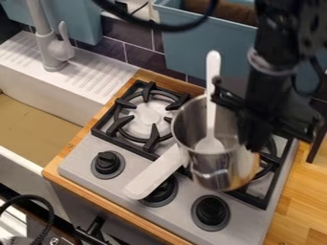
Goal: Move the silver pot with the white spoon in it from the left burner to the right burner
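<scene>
The black gripper (254, 127) hangs at the right side of a metal pot (217, 170), overlapping its rim; whether it touches or holds the pot cannot be made out. A white handle (155, 172) extends from the pot toward the lower left. Inside the pot stands a white spoon (211, 105), its bowl down and its long stem rising above the rim. The pot is at the right burner (271, 162) of the stove, partly covering it. Behind the gripper, the pot's right rim is hidden.
The stove's left burner (147, 117) has a black grate. Several black knobs line the stove's front, one of them the left knob (107, 163). A sink (32, 129) with a grey faucet (52, 45) lies left. Blue bins (191, 40) hang behind; wooden counter (303, 201) borders the right.
</scene>
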Robot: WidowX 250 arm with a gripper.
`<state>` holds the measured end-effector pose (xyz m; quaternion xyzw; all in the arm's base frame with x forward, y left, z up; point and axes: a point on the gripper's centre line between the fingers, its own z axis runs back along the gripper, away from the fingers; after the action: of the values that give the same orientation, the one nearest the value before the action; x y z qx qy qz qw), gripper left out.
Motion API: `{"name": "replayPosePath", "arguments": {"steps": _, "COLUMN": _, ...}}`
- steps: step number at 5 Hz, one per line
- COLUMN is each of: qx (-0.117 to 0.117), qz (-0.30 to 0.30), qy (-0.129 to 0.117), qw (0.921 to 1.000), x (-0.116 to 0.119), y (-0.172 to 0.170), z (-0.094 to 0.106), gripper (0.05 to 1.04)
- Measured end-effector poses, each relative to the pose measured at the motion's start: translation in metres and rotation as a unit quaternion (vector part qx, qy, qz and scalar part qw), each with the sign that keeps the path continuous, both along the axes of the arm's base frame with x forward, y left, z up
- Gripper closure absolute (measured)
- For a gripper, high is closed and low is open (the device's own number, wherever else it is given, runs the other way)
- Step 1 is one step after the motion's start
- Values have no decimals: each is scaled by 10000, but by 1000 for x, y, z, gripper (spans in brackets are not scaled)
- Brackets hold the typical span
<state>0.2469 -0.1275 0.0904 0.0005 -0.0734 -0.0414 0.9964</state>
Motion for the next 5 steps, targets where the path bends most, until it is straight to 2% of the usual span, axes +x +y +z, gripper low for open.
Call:
{"name": "replayPosePath", "arguments": {"steps": 2, "qx": 212, "qz": -131, "qy": -67, "qw": 9997, "x": 2, "y": -11, "z": -27, "gripper": 1029}}
{"name": "replayPosePath", "arguments": {"steps": 4, "qx": 365, "qz": -224, "qy": -49, "qw": 9991, "x": 1, "y": -11, "z": -35, "gripper": 1029}}
{"name": "replayPosePath", "arguments": {"steps": 5, "qx": 318, "qz": -277, "qy": 62, "qw": 9991, "x": 0, "y": -10, "z": -38, "gripper": 1029}}
